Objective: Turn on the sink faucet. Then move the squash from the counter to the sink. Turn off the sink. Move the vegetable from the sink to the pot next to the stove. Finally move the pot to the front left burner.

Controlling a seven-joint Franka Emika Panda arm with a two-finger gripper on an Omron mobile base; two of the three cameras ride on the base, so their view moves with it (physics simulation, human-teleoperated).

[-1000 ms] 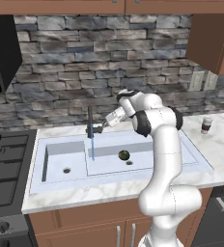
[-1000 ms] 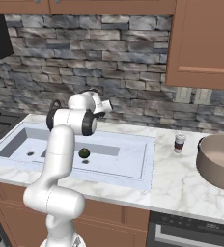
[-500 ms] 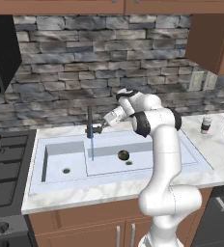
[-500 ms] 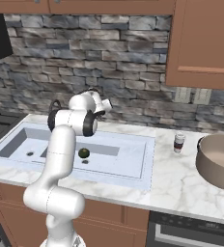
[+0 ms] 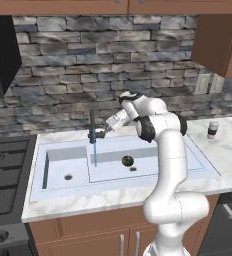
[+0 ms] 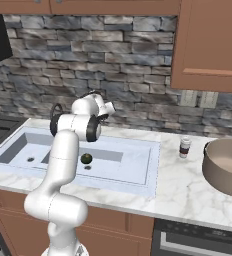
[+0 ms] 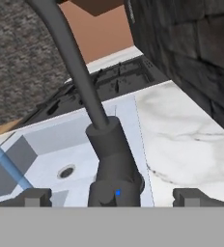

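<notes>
While water runs from the faucet (image 5: pixel 92 131) and the squash (image 5: pixel 127 160) already lies in the sink (image 5: pixel 188 150), shutting off the water, potting the squash and moving the pot (image 6: pixel 227 165) to the burner remain. Reaching slanted downward across the sink, the gripper (image 7: pixel 114 197) stands wide open, faucet base between its jaws.

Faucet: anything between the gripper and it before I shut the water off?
Nothing visible. The gripper is open right at the sink faucet, whose base sits between the fingertips. Water is running; the squash lies in the sink.
</notes>
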